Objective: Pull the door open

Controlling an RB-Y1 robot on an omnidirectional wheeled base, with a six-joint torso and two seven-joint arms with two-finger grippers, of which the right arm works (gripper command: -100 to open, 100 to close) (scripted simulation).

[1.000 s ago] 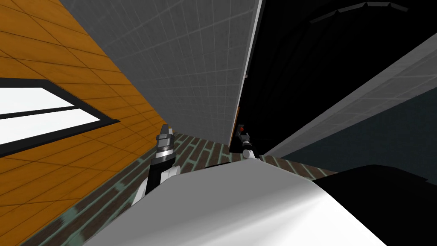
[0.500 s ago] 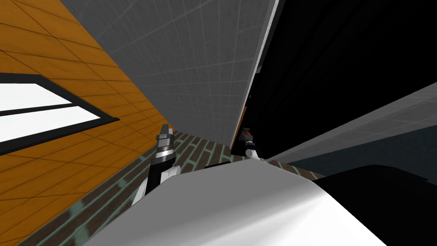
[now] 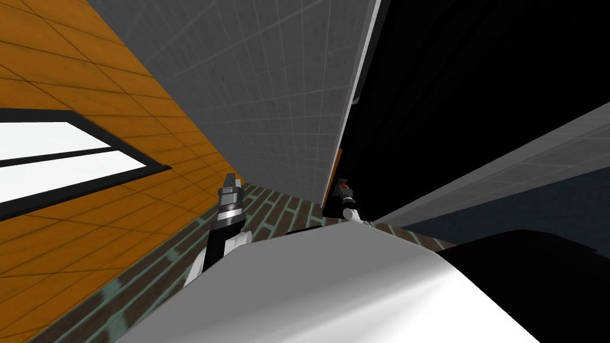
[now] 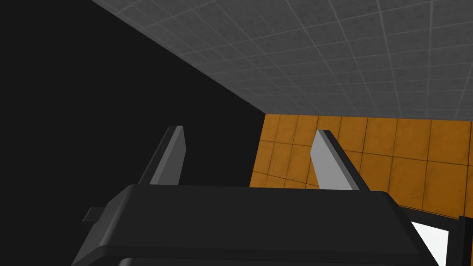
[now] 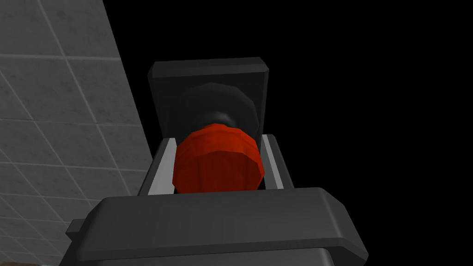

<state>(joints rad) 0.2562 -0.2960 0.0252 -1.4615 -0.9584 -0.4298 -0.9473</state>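
Observation:
A red round knob (image 5: 217,161) sticks out from a dark square plate (image 5: 161,87) on the door (image 5: 346,101), whose face looks black. My right gripper (image 5: 217,144) is shut on the knob, one finger pressing each side. In the head view the right gripper (image 3: 344,186) and the red knob (image 3: 344,185) sit small beside a light edge strip (image 3: 357,83) and an orange sliver (image 3: 338,162). My left gripper (image 3: 230,178) is raised at the left, away from the door. Its fingers (image 4: 172,154) stand open and hold nothing.
A grey tiled wall (image 3: 268,89) stands close ahead, to the left of the knob. An orange tiled wall (image 3: 89,71) with a bright window (image 3: 53,158) runs along the left. Brick-patterned floor (image 3: 280,211) shows below. Another grey wall (image 3: 524,149) slants away on the right.
The right gripper and the knob have shifted a little to the right. The light edge strip beside them leans further right. The whole view has also shifted slightly. The left arm stays put.

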